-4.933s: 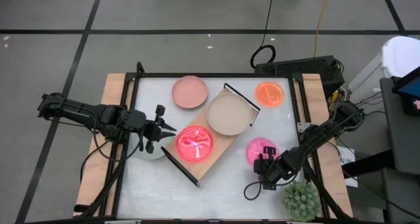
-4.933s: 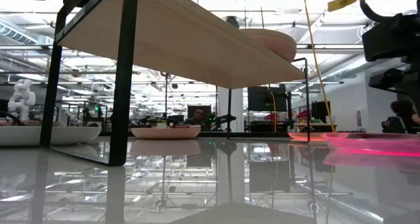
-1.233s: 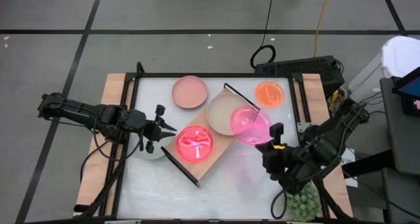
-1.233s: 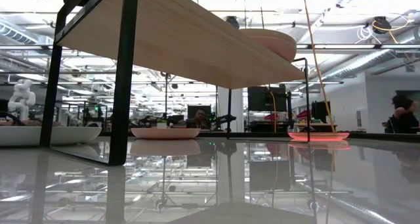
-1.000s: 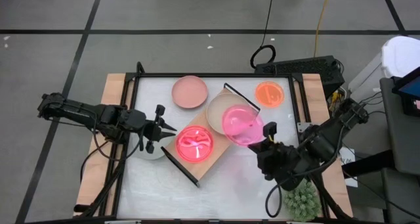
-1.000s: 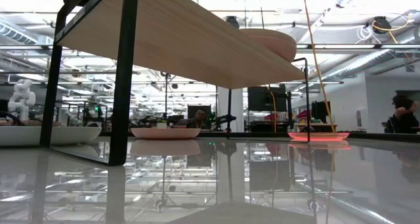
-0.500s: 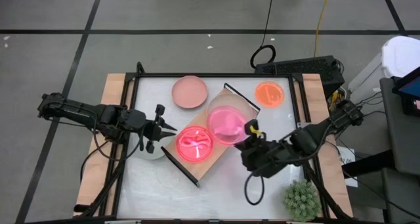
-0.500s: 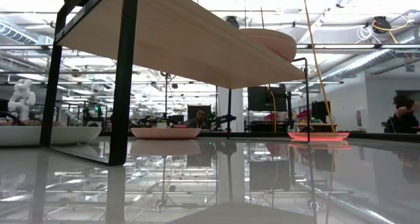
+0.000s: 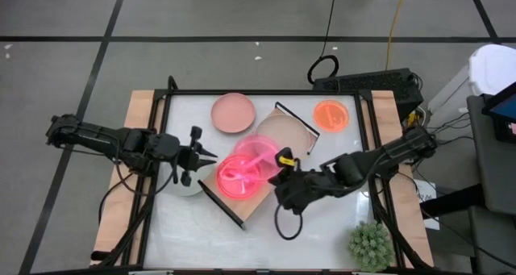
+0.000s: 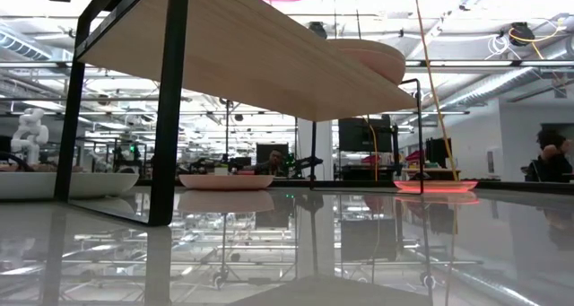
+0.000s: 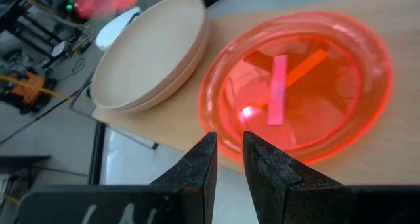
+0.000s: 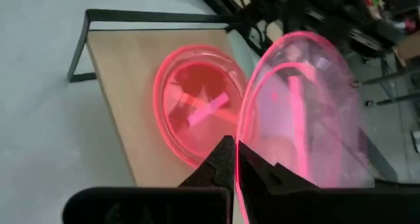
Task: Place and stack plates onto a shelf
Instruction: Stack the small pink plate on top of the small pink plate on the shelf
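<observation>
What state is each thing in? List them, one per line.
Right pincer: shut on pink plate, over the shelf.
Pink plate: held tilted, in the air.
Red plate: flat on shelf.
Beige plate: flat on shelf.
Dusty plate: on table.
Orange plate: on table.
Left pincer: nearly shut, empty.

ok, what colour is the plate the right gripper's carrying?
Translucent neon pink plate, pinched at its rim by the right gripper; clearest in the right wrist view.

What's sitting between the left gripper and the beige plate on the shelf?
In the left wrist view, the glowing red-pink plate lies on the shelf, between the left gripper and the beige plate.
</observation>
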You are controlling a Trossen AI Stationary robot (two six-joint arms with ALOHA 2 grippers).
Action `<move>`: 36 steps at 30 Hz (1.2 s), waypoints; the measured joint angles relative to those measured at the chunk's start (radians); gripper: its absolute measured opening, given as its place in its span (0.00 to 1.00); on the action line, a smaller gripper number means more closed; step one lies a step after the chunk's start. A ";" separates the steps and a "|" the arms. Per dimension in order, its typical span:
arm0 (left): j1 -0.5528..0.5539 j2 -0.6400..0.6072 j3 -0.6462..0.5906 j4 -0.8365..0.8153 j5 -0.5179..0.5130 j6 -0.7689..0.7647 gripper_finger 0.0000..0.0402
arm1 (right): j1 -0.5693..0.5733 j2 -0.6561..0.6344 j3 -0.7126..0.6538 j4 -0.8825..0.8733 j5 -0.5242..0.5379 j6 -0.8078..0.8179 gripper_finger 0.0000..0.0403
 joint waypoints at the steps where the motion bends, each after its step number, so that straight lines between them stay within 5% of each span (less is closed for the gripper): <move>1: 0.004 0.000 0.000 0.000 -0.008 -0.005 0.20 | -0.006 0.009 0.000 0.008 -0.011 -0.008 0.00; 14: 0.063 0.000 0.000 -0.037 -0.021 -0.025 0.20 | -0.065 0.097 0.000 0.089 -0.157 -0.033 0.00; 36: 0.068 0.000 0.000 -0.036 -0.019 -0.030 0.20 | -0.074 0.205 0.000 0.135 -0.210 -0.062 0.00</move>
